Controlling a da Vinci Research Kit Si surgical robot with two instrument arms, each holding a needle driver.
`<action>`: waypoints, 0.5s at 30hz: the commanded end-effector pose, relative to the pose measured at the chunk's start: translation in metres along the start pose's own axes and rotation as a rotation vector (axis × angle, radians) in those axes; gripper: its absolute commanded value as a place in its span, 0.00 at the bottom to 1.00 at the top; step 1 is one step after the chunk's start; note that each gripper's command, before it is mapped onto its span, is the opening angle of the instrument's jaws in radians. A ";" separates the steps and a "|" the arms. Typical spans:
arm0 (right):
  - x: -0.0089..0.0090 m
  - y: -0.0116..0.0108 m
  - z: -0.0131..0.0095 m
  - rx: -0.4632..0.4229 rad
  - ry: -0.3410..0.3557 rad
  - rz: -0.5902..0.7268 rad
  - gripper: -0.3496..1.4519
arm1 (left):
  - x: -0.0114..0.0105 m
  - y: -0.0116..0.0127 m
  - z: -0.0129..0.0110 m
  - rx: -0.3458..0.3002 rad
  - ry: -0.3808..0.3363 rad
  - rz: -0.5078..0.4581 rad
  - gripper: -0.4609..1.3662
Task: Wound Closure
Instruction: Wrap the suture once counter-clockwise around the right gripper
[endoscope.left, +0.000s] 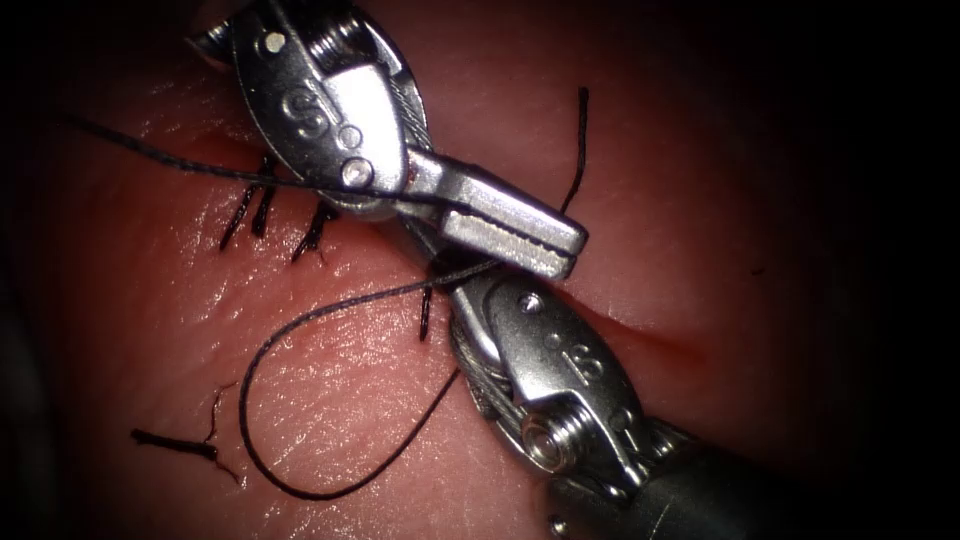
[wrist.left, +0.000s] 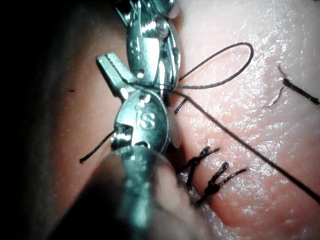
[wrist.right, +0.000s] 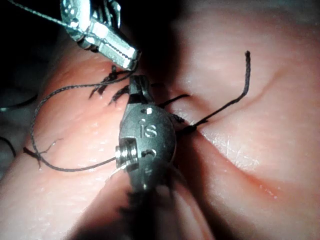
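The tissue (endoscope.left: 330, 400) is a pale pink, glistening slab spreading across the endoscope frame, falling into dark shadow at the right edge and the upper corners. The cut (endoscope.left: 650, 335) runs diagonally from the upper left toward the centre right; its right end lies open as a shallow reddish groove, while the upper-left stretch carries dark stitches (endoscope.left: 262, 208) with short tails.

The left tool (endoscope.left: 505, 225) enters from the top left, its jaws pressed together above the cut at frame centre, with the thread (endoscope.left: 290, 330) running across the wrist and up to the jaws; whether it is clamped between them I cannot tell. The right tool (endoscope.left: 452, 280) rises from the lower right, its tip tucked under the left tool's jaws, so I cannot tell how its jaws stand.

The thread sweeps a wide loop over bare tissue at lower left; a free tail (endoscope.left: 578, 140) stands up at upper right. A cut end of thread (endoscope.left: 175, 445) lies near the lower-left edge. The needle cannot be made out.
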 end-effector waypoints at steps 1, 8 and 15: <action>0.0002 0.0001 -0.0001 0.011 -0.004 -0.015 0.00 | -0.0001 0.0000 -0.0001 -0.004 0.002 -0.007 0.06; -0.0005 -0.0016 0.0003 0.180 0.012 -0.177 0.00 | -0.0023 -0.0010 -0.0002 -0.015 0.014 -0.045 0.06; -0.0005 -0.0038 0.0013 0.255 0.052 -0.232 0.00 | -0.0036 -0.0015 0.0003 -0.005 0.029 -0.078 0.06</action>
